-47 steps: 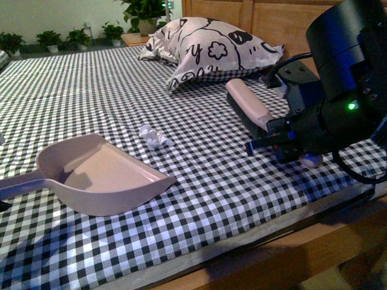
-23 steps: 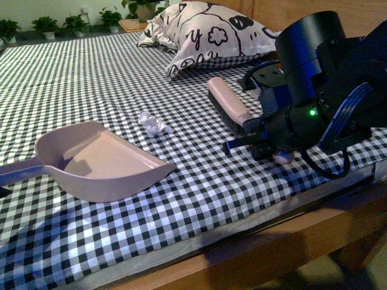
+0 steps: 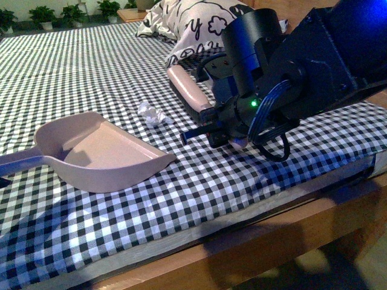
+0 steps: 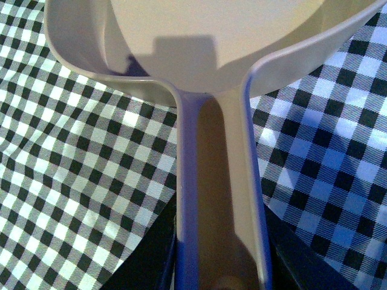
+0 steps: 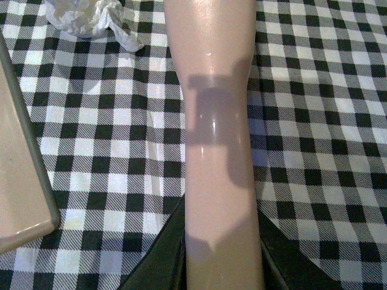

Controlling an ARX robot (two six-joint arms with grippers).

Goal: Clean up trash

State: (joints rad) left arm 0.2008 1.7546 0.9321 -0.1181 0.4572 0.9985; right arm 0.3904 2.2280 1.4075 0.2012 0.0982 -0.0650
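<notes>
Brush (image 3: pixel 188 90) in right gripper (image 3: pixel 233 136), now closer to trash (image 3: pixel 151 113).

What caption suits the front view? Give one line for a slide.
Right gripper brings the brush toward the paper ball beside the dustpan on the checkered cloth.

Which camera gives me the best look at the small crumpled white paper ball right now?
The front view: the small crumpled white paper ball sits whole on the checked cloth between dustpan and brush. The right wrist view catches only part of it at the frame edge. The left wrist view misses it.
</notes>
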